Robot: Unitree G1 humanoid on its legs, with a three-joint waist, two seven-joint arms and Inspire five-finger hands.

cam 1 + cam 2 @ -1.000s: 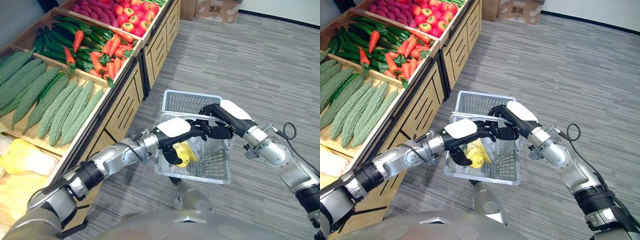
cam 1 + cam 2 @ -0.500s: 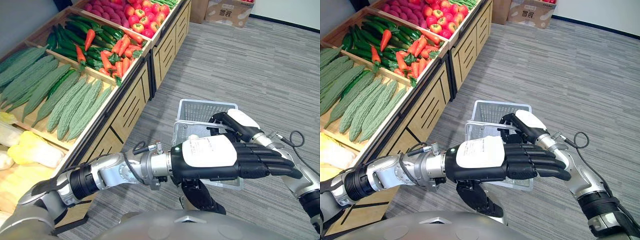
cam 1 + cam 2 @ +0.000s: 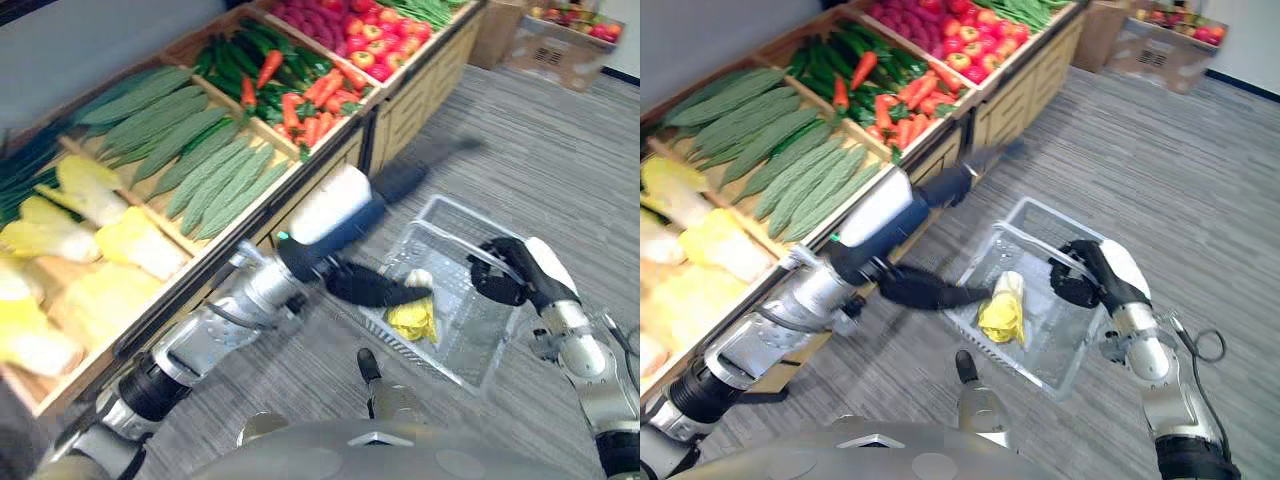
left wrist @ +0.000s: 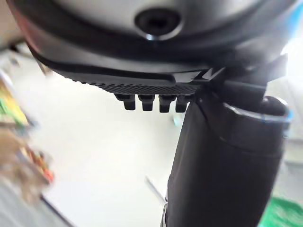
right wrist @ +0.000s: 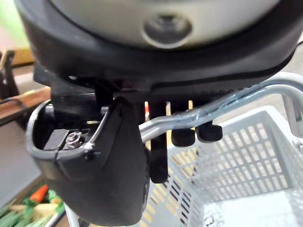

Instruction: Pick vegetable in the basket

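A grey plastic basket [image 3: 470, 335] hangs over the floor beside the produce shelf. My right hand [image 3: 512, 272] is shut on its metal handle [image 5: 203, 113], fingers curled round the bar. A yellow leafy vegetable [image 3: 412, 318] lies inside the basket near its left wall. My left hand [image 3: 335, 210] is raised above the basket's left side, between it and the shelf. It is open, with straight fingers [image 3: 970, 175] stretched toward the shelf and its thumb [image 3: 372, 290] hanging down, and it holds nothing.
The wooden shelf [image 3: 300, 185] along the left holds yellow cabbages [image 3: 120, 235], bitter gourds [image 3: 215, 170], cucumbers and carrots [image 3: 300, 100], and apples [image 3: 370, 35]. A cardboard box [image 3: 565, 45] stands at the far right. Grey floor [image 3: 560, 160] spreads to the right.
The camera has swung left toward the shelf. My left hand let go of the yellow vegetable, rose out of the basket and opened. The right hand still holds the handle.
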